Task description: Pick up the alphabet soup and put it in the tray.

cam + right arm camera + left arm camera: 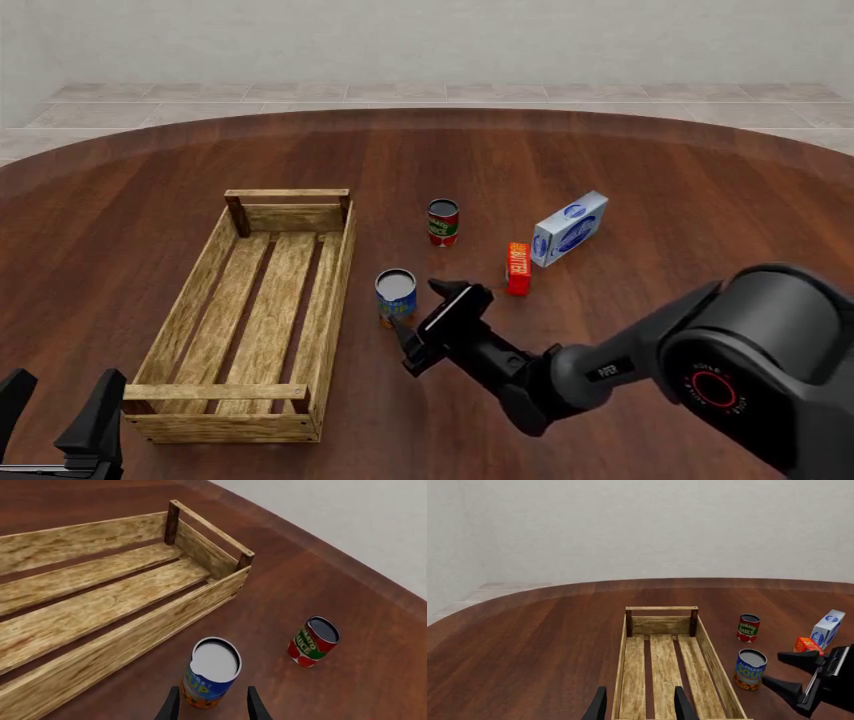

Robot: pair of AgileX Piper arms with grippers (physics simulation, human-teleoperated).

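Note:
The alphabet soup (396, 296), a blue-labelled can with an orange band and a grey top, stands upright on the table just right of the tray (335, 285). It also shows in the left wrist view (750, 669) and in the right wrist view (210, 680). My right gripper (414, 308) is open, low at the can's near side, with a finger tip on each side of its base and not closed on it. It also shows in the left wrist view (770, 668) and in its own view (212, 707). My left gripper (60, 395) is open and empty by the tray's near left corner.
A red-and-green can (443, 222) stands behind the soup. An orange-red box (518, 268) and a blue-and-white carton (570, 229) lie to the right of it. The long wooden tray holds nothing (662, 609). The round table's far edge (441, 112) curves behind.

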